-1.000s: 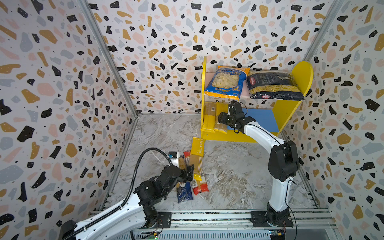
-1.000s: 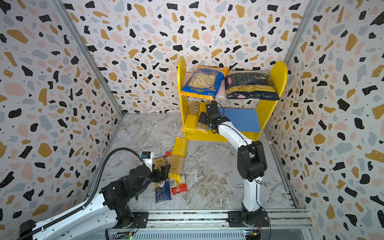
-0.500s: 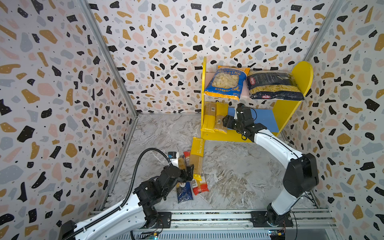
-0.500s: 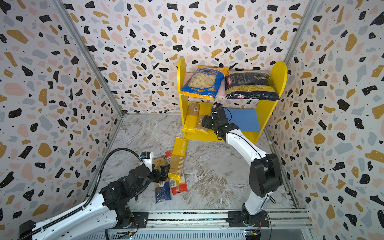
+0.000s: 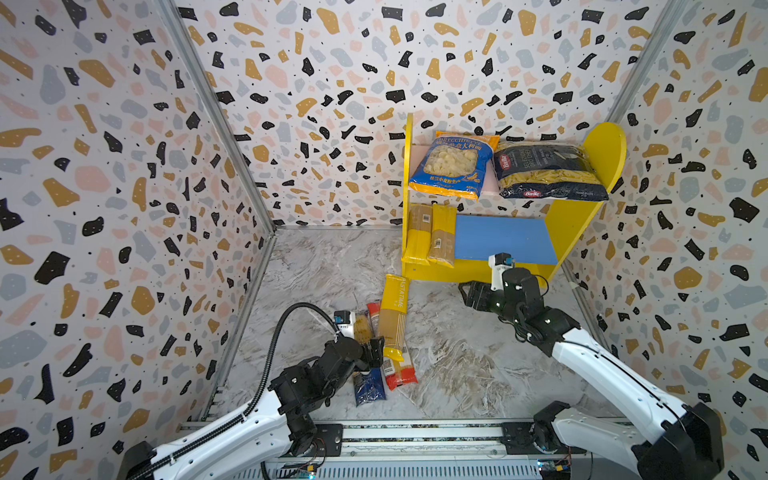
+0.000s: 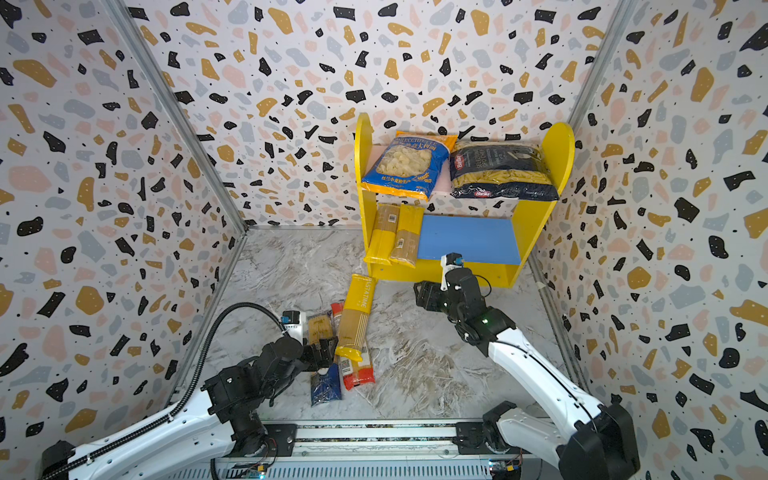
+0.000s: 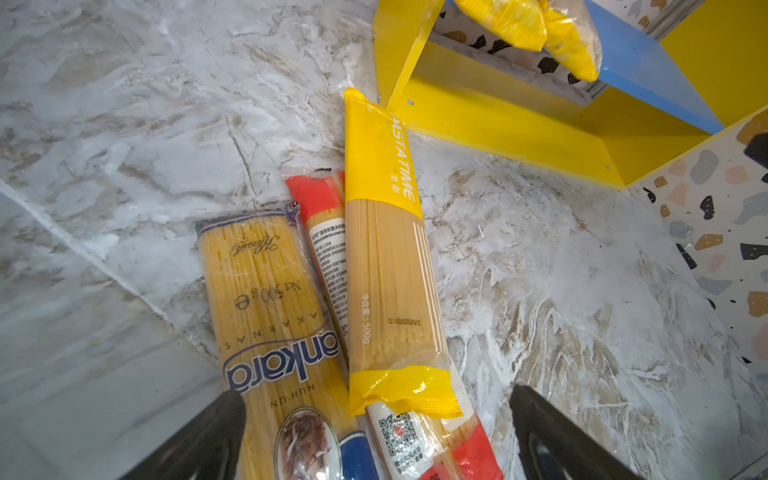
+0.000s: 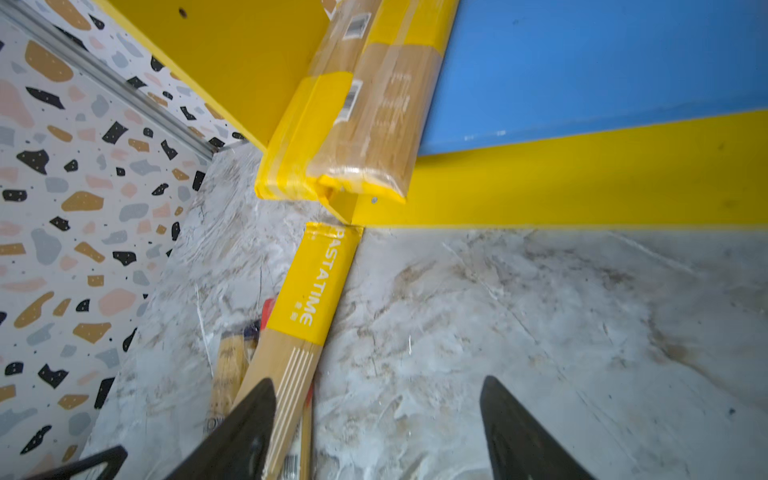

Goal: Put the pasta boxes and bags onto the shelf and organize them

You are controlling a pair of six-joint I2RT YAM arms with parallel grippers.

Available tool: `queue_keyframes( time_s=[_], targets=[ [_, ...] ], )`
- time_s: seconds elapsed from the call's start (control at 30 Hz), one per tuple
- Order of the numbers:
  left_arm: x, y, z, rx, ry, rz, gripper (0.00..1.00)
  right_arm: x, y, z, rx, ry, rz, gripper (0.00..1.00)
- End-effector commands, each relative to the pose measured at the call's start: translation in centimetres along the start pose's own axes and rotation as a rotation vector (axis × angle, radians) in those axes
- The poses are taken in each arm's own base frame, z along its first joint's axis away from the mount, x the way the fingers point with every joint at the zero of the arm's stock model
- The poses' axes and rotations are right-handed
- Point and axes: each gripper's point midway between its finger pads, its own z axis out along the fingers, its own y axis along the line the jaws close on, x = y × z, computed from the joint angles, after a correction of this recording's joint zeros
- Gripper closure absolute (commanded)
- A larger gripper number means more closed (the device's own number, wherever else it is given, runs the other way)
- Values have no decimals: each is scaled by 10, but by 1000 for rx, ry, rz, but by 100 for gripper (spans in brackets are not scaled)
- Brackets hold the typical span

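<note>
The shelf (image 5: 603,146) stands at the back right. An orecchiette bag (image 5: 451,164) and a navy penne bag (image 5: 548,170) lie on its upper board. Two yellow spaghetti packs (image 5: 430,235) lie at the left end of its blue lower board (image 5: 503,237). On the floor a third yellow pack (image 5: 394,316) rests across a slim red pack (image 5: 400,374), next to a blue-ended pack (image 5: 368,384). My left gripper (image 7: 376,432) hangs open over these packs' near ends. My right gripper (image 8: 378,415) is open and empty above the floor in front of the shelf (image 8: 582,191).
Speckled walls close in the marble floor (image 5: 457,365) on three sides. Both arms are mounted on a rail (image 5: 415,432) along the front edge. The far end of the yellow floor pack (image 8: 328,270) touches the shelf's front left corner.
My right gripper has pulled back out of the lower shelf, moved out in front of it at about the same height, and opened wider. The left arm has lowered slightly and the packs have not moved.
</note>
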Motion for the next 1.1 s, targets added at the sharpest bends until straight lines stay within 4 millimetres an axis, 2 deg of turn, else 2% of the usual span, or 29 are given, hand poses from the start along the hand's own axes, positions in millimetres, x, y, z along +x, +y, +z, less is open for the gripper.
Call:
queue_keyframes(
  time_s=[0.0, 0.2, 0.4, 0.63, 0.87, 1.07],
  targets=[
    [8, 1, 4, 10, 16, -41, 0, 28, -4, -14, -23, 46, 1, 20],
    [24, 0, 14, 17, 67, -73, 0, 70, -14, -32, -52, 101, 11, 18],
    [39, -2, 25, 27, 113, -133, 0, 94, -15, -46, -107, 126, 34, 15],
    [40, -8, 32, 34, 124, -143, 0, 107, -20, -49, -113, 151, 32, 13],
    [47, -16, 42, 56, 149, -140, 0, 102, -17, -46, -110, 147, 23, 13],
    [49, -34, 47, 93, 167, -119, 1, 101, -14, -39, -110, 160, 24, 13]
  ],
)
